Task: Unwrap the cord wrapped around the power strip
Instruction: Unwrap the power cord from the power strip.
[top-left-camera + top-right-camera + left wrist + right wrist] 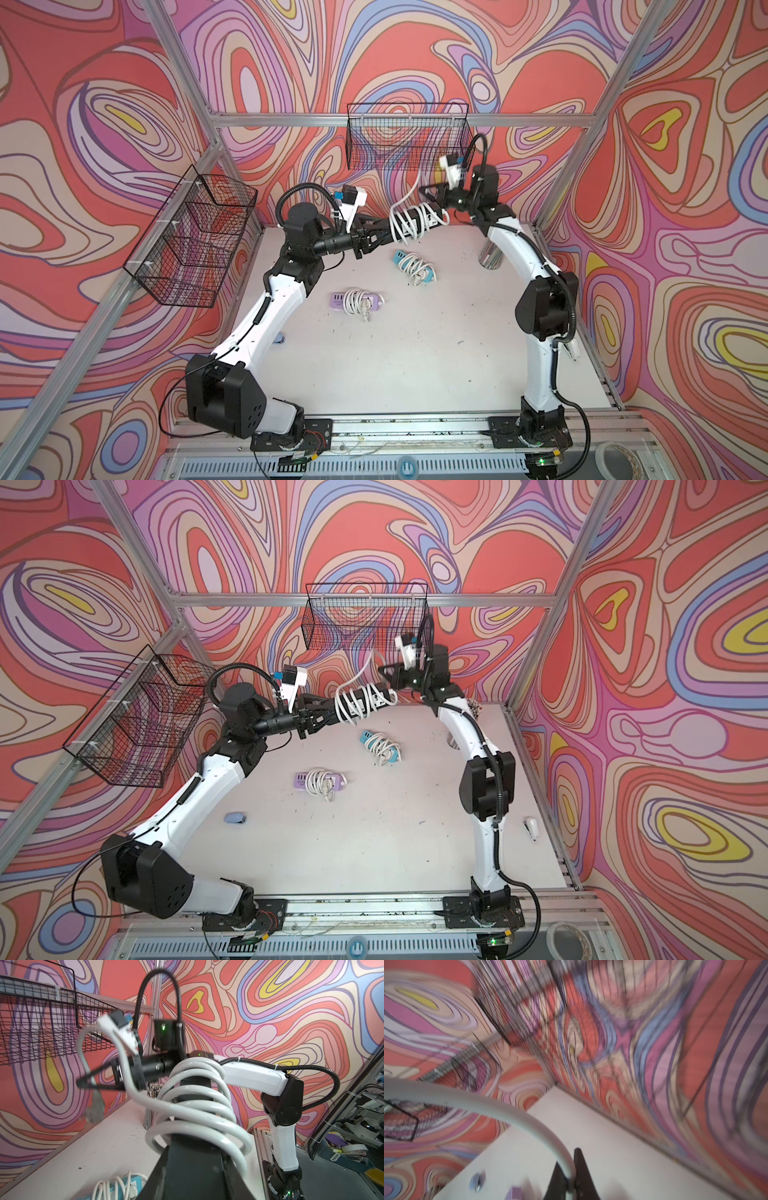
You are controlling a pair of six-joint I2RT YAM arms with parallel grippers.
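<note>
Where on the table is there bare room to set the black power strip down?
The widest bare patch of table lies between the purple strip and the front rail. A smaller one sits between the blue strip and the metal cup. Crowded: the far middle under the held black strip.

I'm driving inside a lab test cell: aluminium frame (291,120), swirl-printed walls (685,166), a wire basket (409,141) just behind my right pincer (423,192).

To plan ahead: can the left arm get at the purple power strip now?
Probably not: the way to the purple power strip looks free, but the left gripper is shut on the black power strip, held aloft.
</note>
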